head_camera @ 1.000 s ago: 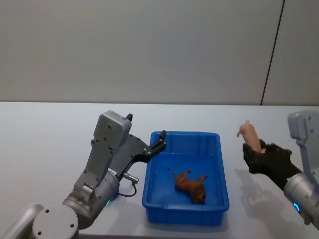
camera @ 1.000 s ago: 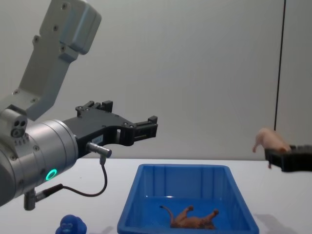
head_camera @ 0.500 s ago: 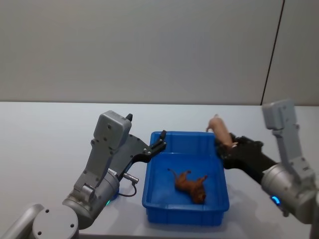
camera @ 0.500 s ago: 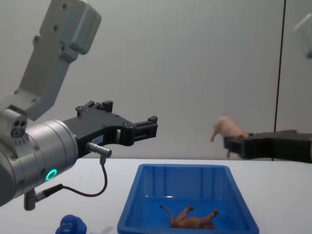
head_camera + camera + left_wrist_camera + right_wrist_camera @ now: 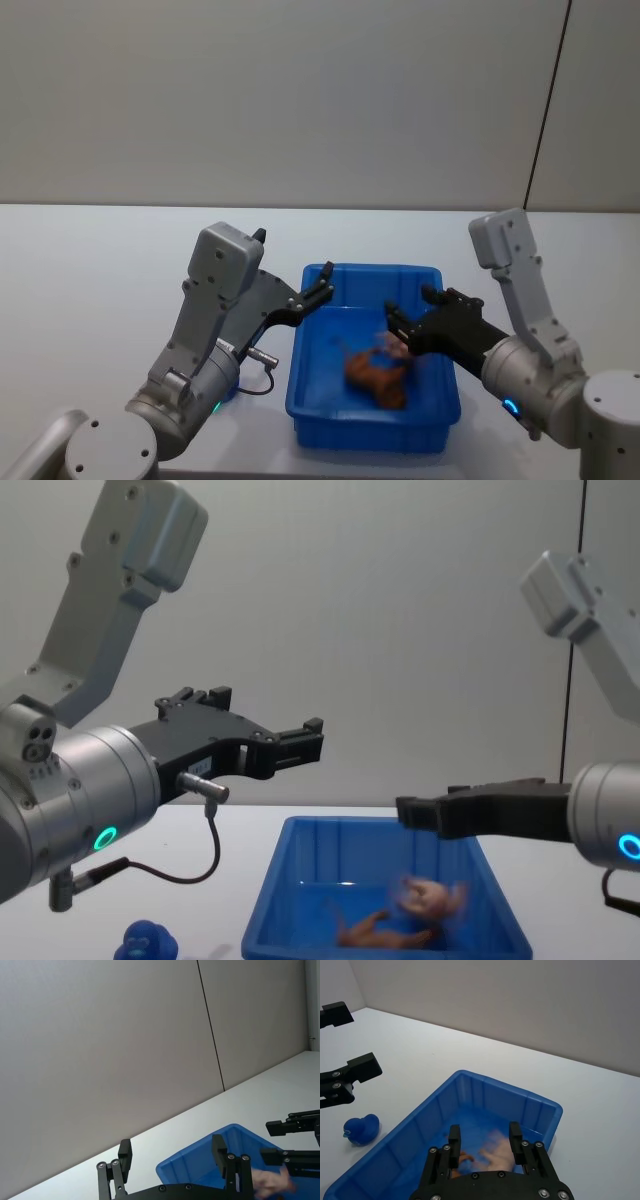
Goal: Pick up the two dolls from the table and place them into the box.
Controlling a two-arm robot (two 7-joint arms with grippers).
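Both dolls (image 5: 378, 370) lie in the box (image 5: 370, 427) beneath the right end effector (image 5: 408, 302).

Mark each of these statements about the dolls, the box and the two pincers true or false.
1. The brown animal lies inside the blue box. True.
2. The right pincer is shut on the pink pig. False: it is open above the box, and the pig is below it, apart from its fingers.
3. The left pincer grips a doll. False: it is open and holds nothing, beside the box's left rim.
4. A small blue toy sits on the table outside the box. True.
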